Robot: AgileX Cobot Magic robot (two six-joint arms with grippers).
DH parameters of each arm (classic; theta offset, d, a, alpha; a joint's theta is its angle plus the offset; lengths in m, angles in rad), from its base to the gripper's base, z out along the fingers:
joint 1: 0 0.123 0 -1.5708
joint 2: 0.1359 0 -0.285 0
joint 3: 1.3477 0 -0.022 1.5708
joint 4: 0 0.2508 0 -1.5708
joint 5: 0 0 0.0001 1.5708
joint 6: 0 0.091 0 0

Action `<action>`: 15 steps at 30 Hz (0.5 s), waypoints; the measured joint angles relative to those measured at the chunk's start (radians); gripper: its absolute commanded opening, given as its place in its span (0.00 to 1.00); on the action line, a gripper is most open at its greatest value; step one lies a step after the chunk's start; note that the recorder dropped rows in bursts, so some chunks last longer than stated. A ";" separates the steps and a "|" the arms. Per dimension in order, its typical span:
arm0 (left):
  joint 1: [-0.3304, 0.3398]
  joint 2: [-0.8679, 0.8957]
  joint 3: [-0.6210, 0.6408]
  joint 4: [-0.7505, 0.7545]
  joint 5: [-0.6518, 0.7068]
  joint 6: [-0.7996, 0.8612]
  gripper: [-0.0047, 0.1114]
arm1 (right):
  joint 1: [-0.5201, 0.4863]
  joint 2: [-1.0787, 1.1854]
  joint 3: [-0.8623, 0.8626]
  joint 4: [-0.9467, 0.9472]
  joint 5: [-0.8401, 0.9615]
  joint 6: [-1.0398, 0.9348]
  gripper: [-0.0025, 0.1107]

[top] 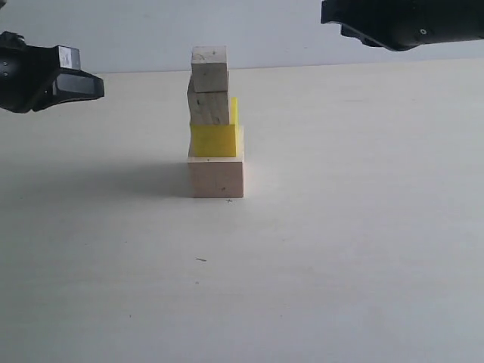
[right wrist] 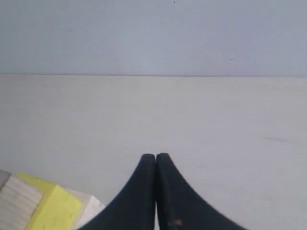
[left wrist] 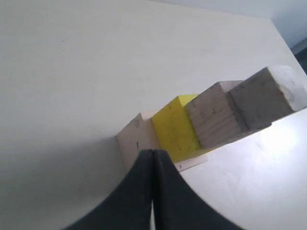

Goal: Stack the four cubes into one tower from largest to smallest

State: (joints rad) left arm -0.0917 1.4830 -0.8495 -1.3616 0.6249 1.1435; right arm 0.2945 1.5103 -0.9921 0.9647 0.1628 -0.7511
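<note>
four-cube tower [top: 215, 125], pale table [top: 363, 257] (left tool [left wrist: 152, 155] near)

On the table [top: 340, 265] the largest cube [top: 218, 178] bore the second-largest cube [top: 214, 141], then the medium cube [top: 208, 107], with the smallest cube [top: 209, 68] on top.

We count four cubes: three pale wood cubes [top: 217, 178] [top: 208, 107] [top: 209, 68] and one yellow cube [top: 214, 141]. We see two grippers [left wrist: 152, 152] [right wrist: 156, 155].

I've only the tower [top: 213, 140] in my way, centre frame; the table [top: 363, 257] lies open left, right and below.
</note>
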 measured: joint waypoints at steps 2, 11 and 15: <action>0.000 -0.051 0.031 -0.040 -0.012 0.041 0.04 | 0.000 -0.006 0.007 0.000 -0.007 -0.007 0.02; 0.000 -0.271 0.123 -0.167 -0.081 0.162 0.04 | 0.000 -0.073 0.033 0.000 -0.005 -0.050 0.02; 0.000 -0.359 0.155 -0.180 -0.087 0.171 0.04 | 0.000 -0.101 0.040 0.000 -0.001 -0.057 0.02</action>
State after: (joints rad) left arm -0.0917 1.1240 -0.6941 -1.5415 0.5377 1.3142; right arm 0.2945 1.4097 -0.9521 0.9647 0.1618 -0.8081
